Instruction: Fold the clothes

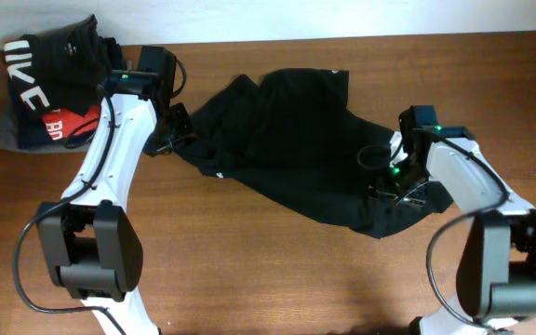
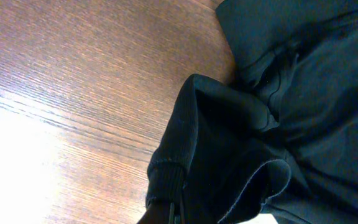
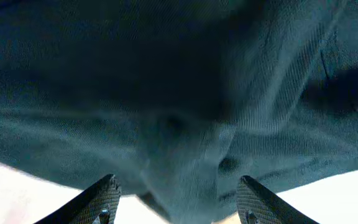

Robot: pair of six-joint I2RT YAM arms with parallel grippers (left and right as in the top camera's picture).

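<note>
The black garment (image 1: 287,140) lies crumpled across the middle of the table (image 1: 277,288), running from the far left down towards the near right. Its far edge sits close to the far side of the table. Its near right corner ends in a bunched point just beside the right arm.

The left gripper (image 1: 177,127) is at the garment's left end, raised well above the wood. In the left wrist view a sleeve with a ribbed cuff (image 2: 166,177) rises off the table and runs into the bottom edge of the picture, where the fingertips barely show. The jaws are clenched on the garment at that cuff, and the cloth around it is gathered into loose folds.

The right gripper (image 1: 394,183) is on the garment's right part, near its right edge. In the right wrist view its two fingers (image 3: 101,200) stand well apart, released, with a soft ridge of dark cloth bulging between them. Whether the tips touch the cloth cannot be told. Pale table shows at both lower corners under the hem.

A pile (image 1: 49,93) of folded clothes sits at the far left corner, well apart from the garment: a dark piece with big white letters on top, with red and grey beneath
</note>
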